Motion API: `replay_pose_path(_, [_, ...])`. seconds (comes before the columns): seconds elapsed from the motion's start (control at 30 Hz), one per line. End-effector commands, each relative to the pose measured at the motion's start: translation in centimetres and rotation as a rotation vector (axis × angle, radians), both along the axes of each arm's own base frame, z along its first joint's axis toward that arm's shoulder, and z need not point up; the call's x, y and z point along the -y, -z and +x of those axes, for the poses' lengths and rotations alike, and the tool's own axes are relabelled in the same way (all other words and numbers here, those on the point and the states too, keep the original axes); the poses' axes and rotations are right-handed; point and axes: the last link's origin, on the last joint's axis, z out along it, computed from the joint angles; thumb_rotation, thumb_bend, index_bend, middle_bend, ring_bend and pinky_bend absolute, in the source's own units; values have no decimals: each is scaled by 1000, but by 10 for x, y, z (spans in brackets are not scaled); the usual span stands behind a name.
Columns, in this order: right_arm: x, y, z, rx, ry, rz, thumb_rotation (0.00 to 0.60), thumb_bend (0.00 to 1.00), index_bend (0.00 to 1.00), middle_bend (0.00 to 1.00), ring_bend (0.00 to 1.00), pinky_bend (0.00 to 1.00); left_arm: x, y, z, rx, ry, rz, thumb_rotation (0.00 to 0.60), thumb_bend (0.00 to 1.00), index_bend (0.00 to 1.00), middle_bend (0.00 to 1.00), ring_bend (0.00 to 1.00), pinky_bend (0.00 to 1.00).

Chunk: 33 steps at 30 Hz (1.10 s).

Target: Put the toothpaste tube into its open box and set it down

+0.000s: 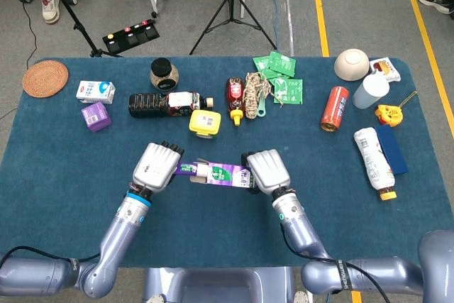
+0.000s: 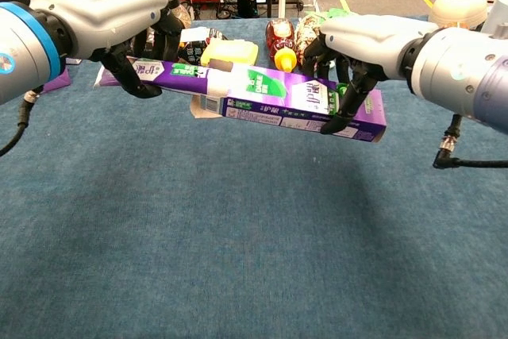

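Note:
My left hand (image 1: 156, 166) (image 2: 111, 17) grips a purple and white toothpaste tube (image 2: 171, 77) (image 1: 187, 169) by its flat end. My right hand (image 1: 266, 171) (image 2: 357, 45) holds the purple toothpaste box (image 2: 298, 101) (image 1: 227, 174) level above the blue table (image 1: 64, 168), open end facing left. The tube's cap end sits inside the box mouth, flaps spread around it. Both hands hover above the table's front middle.
Behind the hands lie a yellow case (image 1: 204, 123), a dark bottle (image 1: 167, 103), a red sauce bottle (image 1: 235, 97) and green packets (image 1: 280, 76). A red can (image 1: 334, 108), white bottle (image 1: 374, 161) and blue case (image 1: 391, 148) are at right. Small cartons (image 1: 94, 91) sit far left.

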Motion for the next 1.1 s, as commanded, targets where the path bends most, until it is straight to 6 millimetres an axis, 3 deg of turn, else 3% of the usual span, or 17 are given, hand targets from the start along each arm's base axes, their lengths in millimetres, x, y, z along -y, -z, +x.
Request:
replay_pose_path(0.03, [-1, 1, 0, 0, 1, 2, 600, 308, 539, 606, 662, 655, 3, 2, 6, -1, 6, 0, 600, 291, 643, 510, 465, 665])
replay_pose_path(0.67, [-6, 5, 6, 31, 11, 22, 600, 308, 539, 606, 662, 655, 14, 29, 22, -20, 25, 11, 600, 280, 643, 510, 465, 664])
replay_pose_path(0.8, [-4, 3, 4, 40, 14, 19, 600, 309, 539, 606, 661, 655, 16, 30, 26, 0, 25, 17, 600, 271, 624, 489, 442, 610])
replay_pose_path(0.87, [-3, 2, 3, 50, 19, 18, 600, 310, 540, 606, 661, 655, 17, 30, 27, 15, 18, 9, 600, 263, 518, 405, 379, 567])
replay_pose_path(1.03, [0, -2, -1, 77, 24, 15, 600, 313, 543, 611, 661, 655, 22, 23, 30, 44, 25, -2, 600, 242, 95, 144, 245, 506])
replay_pose_path(1.1, [0, -3, -3, 90, 25, 18, 600, 313, 544, 613, 661, 655, 23, 20, 30, 62, 31, -6, 600, 233, 19, 96, 228, 494])
